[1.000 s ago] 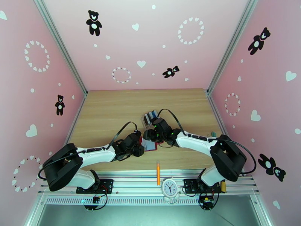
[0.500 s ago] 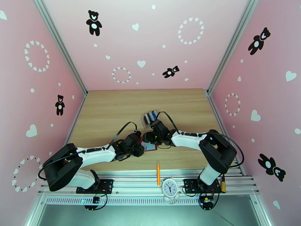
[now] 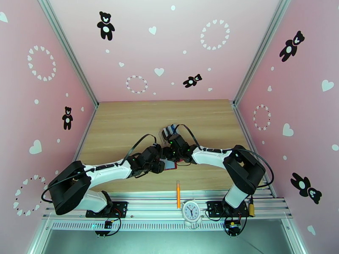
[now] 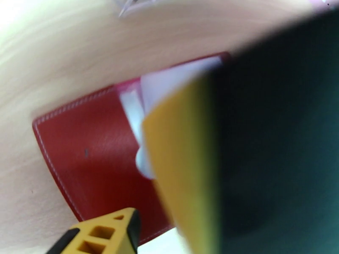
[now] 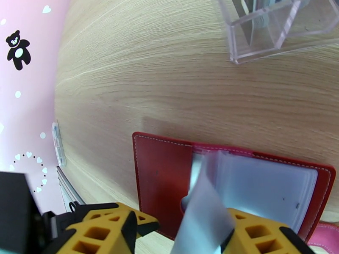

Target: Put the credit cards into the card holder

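The holder (image 3: 168,165) lies opened flat on the table (image 3: 127,123), just on the near side of the rack (image 3: 164,134), inner face up. From the right wrist the holder (image 5: 161,183) has its long axis running across the picture. The half with the clear pockets sits below the rack (image 5: 254,43), and the bare red flap points away from it, toward the pink wall. The fold crosses that axis about midway. One greyish leaf (image 5: 203,208) of the pockets stands up from the fold and leans against the right-hand finger. The right gripper (image 5: 182,225) straddles this leaf with its jaws well apart and is not clamped on it. From above, the right gripper (image 3: 168,155) hangs between rack and holder, and the left gripper (image 3: 159,165) meets the holder's end farthest from the rack. From the left wrist the holder (image 4: 93,153) runs obliquely, stitched corner low and left, with one yellow finger (image 4: 101,236) just below it. A blurred flat thing (image 4: 254,144), yellow-edged and dark beyond, is close to the lens. I cannot tell what it is, nor whether the left gripper grasps anything. Bluish cards (image 3: 170,129) stand upright in the rack. An orange pen (image 3: 178,194) lies well nearer than the rack, pointing toward it.
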You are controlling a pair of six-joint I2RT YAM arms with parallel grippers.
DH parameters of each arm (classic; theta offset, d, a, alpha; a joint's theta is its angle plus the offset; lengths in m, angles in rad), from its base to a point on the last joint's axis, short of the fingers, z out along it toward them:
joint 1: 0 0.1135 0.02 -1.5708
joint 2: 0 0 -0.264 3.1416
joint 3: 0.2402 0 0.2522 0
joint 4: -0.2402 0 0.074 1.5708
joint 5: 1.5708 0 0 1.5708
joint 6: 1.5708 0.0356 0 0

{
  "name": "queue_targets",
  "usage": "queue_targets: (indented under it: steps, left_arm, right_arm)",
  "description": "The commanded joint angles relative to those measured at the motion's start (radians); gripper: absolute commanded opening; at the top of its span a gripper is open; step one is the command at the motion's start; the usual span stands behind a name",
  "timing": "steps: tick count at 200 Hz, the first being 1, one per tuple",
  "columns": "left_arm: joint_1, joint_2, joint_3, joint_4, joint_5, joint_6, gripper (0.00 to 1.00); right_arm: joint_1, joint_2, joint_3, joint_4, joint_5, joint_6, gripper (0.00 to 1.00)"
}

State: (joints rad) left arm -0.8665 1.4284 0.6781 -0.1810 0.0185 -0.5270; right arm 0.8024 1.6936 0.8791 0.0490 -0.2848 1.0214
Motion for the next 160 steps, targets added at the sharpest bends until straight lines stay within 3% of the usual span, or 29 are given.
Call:
queue_targets:
  steps: [1,86,124,160]
  left_arm:
    - [0.009,-0.034,0.050,-0.057,-0.004,0.022,0.52]
    - [0.011,-0.217,0.014,-0.159,-0.039,0.005,0.53]
    - [0.011,-0.272,-0.046,-0.135,-0.024,-0.003,0.52]
    - [0.011,-0.256,-0.090,-0.076,-0.009,-0.009,0.46]
  right_arm:
    - [0.012,0.002,0.030,0.011,-0.010,0.011,0.56]
    - [0.062,0.043,0.074,0.048,-0.030,0.054,0.56]
    - [0.066,0.098,0.079,0.084,-0.043,0.070,0.56]
    - [0.063,0.125,0.081,0.101,-0.046,0.075,0.56]
